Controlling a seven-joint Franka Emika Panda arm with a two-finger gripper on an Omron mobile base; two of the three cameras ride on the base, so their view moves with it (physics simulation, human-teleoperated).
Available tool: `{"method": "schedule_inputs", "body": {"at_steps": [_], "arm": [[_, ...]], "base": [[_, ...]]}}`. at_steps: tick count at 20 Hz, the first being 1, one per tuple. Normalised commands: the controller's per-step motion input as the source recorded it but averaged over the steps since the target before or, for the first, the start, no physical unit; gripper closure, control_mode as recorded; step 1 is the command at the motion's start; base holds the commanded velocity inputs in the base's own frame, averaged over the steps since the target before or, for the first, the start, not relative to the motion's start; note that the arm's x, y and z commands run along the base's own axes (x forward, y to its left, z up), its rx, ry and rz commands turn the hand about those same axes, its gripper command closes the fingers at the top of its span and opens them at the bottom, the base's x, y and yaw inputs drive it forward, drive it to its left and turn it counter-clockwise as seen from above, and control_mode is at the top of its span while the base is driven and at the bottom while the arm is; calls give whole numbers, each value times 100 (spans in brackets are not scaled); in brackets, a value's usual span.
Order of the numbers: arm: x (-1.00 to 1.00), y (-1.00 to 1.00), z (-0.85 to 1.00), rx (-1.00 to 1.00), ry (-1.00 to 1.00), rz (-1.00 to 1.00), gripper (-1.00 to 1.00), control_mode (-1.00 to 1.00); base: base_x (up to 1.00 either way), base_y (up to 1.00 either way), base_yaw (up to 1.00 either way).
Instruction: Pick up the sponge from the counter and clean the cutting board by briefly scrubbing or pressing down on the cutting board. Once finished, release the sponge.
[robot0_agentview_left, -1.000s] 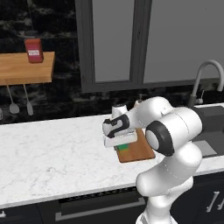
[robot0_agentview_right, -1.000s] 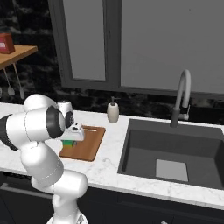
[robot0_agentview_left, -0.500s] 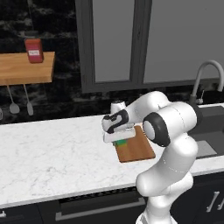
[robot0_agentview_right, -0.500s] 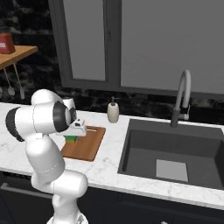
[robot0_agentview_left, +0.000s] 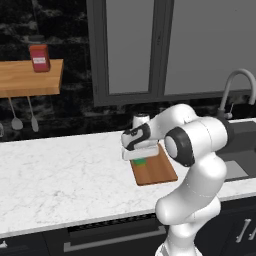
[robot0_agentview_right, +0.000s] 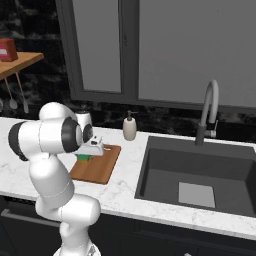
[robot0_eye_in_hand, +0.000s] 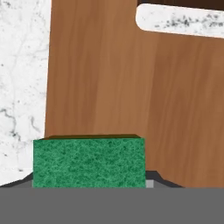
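The green-topped sponge (robot0_eye_in_hand: 89, 162) sits low in the hand view, held between my fingers, whose tips it hides. Under it lies the reddish-brown cutting board (robot0_eye_in_hand: 131, 96). From the left base view my gripper (robot0_agentview_left: 140, 159) hangs over the board's (robot0_agentview_left: 156, 172) left end with a green sliver of sponge (robot0_agentview_left: 140, 162) below the hand, right at the board's surface. The right base view has the sponge (robot0_agentview_right: 83, 158) on the far left part of the board (robot0_agentview_right: 97, 171), with my gripper (robot0_agentview_right: 86, 155) shut on it. The white marble counter (robot0_agentview_left: 60, 175) carries the board.
A soap dispenser (robot0_agentview_right: 130, 127) stands behind the board. To the right are the dark sink (robot0_agentview_right: 200, 175) and its faucet (robot0_agentview_right: 210, 112). A wooden wall shelf (robot0_agentview_left: 27, 77) with a red jar (robot0_agentview_left: 39, 56) hangs at the left, utensils below it.
The hand with the sponge has barely moved over the board's left end, staying low on the board.
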Motion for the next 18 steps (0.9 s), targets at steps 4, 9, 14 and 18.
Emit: {"method": "schedule_inputs", "body": {"at_steps": [4, 9, 14, 18], "arm": [[0, -61, 0, 1, 18, -6, 100, -100], [-11, -36, -8, -3, 0, -5, 100, -100], [-41, -48, -5, 0, 1, -10, 100, -100], [-59, -19, -1, 0, 18, -4, 100, -100]], "base": [[0, 0, 0], [0, 0, 0], [0, 0, 0], [0, 0, 0]]}}
